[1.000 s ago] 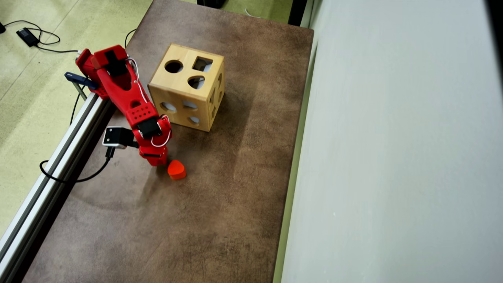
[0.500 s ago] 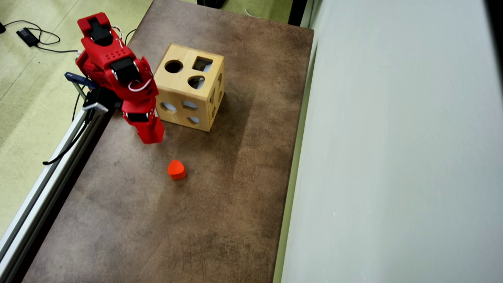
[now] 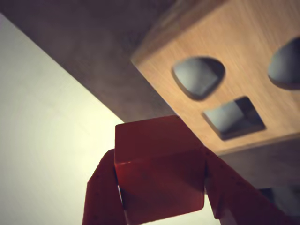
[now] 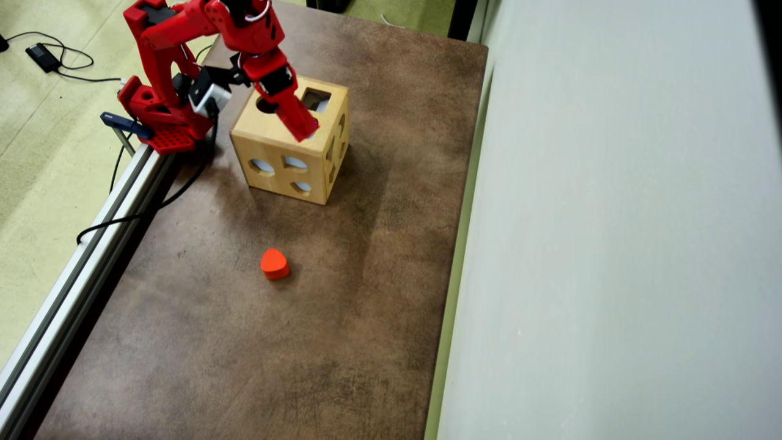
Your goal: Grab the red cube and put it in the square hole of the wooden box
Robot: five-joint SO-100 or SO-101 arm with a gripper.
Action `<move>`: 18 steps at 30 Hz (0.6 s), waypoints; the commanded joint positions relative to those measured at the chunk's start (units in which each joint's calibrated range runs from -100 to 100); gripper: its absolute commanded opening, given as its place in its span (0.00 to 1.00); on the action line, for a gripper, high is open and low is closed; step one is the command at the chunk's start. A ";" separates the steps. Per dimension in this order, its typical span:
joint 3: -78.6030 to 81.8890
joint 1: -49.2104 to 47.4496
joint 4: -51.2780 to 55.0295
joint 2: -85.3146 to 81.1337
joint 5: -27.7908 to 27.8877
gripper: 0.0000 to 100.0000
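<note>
Red cube (image 3: 159, 173) sits clamped between the two fingers of the gripper (image 3: 161, 187), as the wrist view shows, so the grab looks done; the drop is what remains. From overhead the gripper (image 4: 305, 129) hangs above the top face of the wooden box (image 4: 278, 153), just short of the square hole (image 4: 314, 99), the arm bent high over its base and angled down; the orange heart block (image 4: 274, 264) lies well apart on the table (image 4: 342, 318).

Lab: arm clamped to rail (image 4: 91, 238)
</note>
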 commanded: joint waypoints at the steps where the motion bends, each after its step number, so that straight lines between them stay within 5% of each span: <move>1: -2.36 -4.99 -0.15 -3.61 3.61 0.03; 12: -1.73 -5.36 0.01 -3.61 23.39 0.03; 18: 1.75 -5.66 0.01 -3.70 28.52 0.03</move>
